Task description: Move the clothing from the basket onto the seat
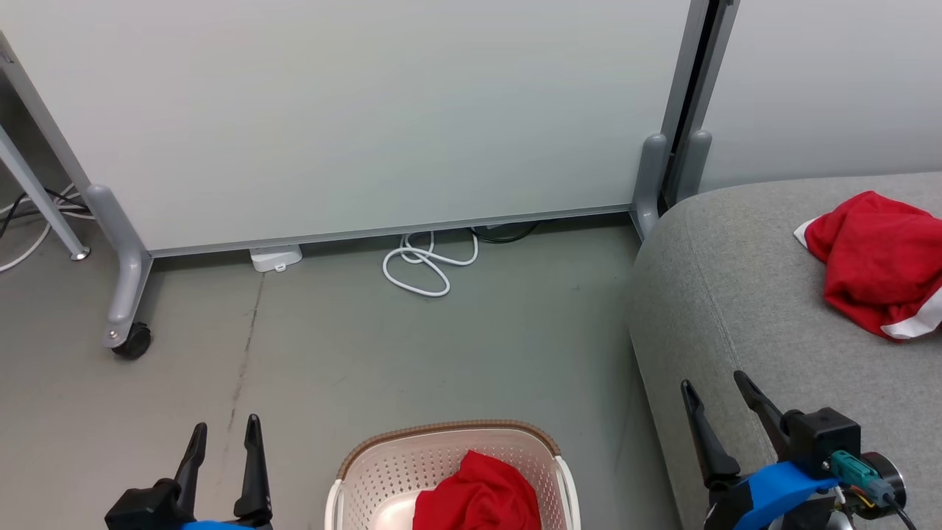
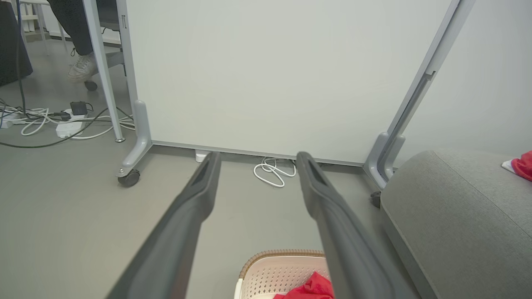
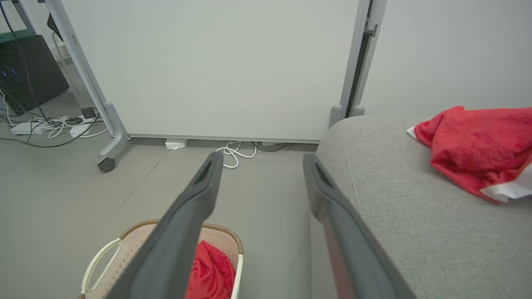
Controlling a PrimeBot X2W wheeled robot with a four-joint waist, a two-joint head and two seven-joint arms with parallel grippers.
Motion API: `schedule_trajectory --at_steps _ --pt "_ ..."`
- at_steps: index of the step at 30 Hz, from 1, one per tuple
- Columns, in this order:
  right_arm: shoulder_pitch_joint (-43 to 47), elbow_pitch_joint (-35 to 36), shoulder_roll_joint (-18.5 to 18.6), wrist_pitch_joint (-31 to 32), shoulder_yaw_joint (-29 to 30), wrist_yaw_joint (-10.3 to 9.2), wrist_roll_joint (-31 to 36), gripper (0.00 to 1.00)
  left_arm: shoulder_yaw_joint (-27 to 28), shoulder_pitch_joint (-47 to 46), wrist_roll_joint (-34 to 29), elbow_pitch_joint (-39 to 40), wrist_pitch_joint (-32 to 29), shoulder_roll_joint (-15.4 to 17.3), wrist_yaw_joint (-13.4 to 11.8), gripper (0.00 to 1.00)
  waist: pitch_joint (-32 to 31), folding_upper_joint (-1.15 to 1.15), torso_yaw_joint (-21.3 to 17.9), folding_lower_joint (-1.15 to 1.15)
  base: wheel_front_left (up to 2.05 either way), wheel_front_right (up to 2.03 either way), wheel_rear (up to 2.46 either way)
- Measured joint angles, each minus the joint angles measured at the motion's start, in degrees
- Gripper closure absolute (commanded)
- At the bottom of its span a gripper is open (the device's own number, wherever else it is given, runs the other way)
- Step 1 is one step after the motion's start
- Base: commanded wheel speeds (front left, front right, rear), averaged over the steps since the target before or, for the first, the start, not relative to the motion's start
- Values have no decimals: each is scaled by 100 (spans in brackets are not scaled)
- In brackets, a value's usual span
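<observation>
Now two red garments are in sight: one garment (image 1: 478, 497) lies bunched inside the basket (image 1: 441, 429), heaped toward its right side, and the other garment (image 1: 876, 258) lies crumpled on the seat (image 1: 736, 294), well apart from the first. The garment on the seat stretches from upper left to lower right in the head view, with a small white corner at its upper-left end and a white trim band at its lower-right end. The one basket stands on the floor just left of the seat, its rounded brown-rimmed end toward the partition panel (image 1: 368, 110); the bottom edge of the view cuts it off, so its long axis cannot be told. The single grey seat runs its rounded side edge away from the robot toward the panel. The left end effector (image 1: 227, 423) and the right end effector (image 1: 712, 379) both stand released and empty, the right over the seat's edge.
</observation>
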State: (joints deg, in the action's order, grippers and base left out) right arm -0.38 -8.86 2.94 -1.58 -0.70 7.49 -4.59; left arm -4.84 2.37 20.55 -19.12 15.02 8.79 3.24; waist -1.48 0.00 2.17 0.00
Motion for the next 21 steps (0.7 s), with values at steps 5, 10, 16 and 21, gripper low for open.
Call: schedule_trajectory --at_steps 5,10,16,21 --pt "41 36 -1 -10 -20 0 -70 0 53 53 -42 8 -1 -19 27 0 -31 0 15 0 0 0 0" --pt "68 52 -1 -8 -25 0 -143 0 73 90 -85 41 0 -55 34 0 -19 0 -2 0 0 0 0" --pt "84 58 -1 -8 -22 0 -162 0 88 89 -119 37 0 -80 81 0 33 0 -28 0 0 0 0" --pt "83 62 -1 -9 -29 0 -165 0 122 88 -143 42 0 -102 86 0 64 0 -51 0 0 0 0"
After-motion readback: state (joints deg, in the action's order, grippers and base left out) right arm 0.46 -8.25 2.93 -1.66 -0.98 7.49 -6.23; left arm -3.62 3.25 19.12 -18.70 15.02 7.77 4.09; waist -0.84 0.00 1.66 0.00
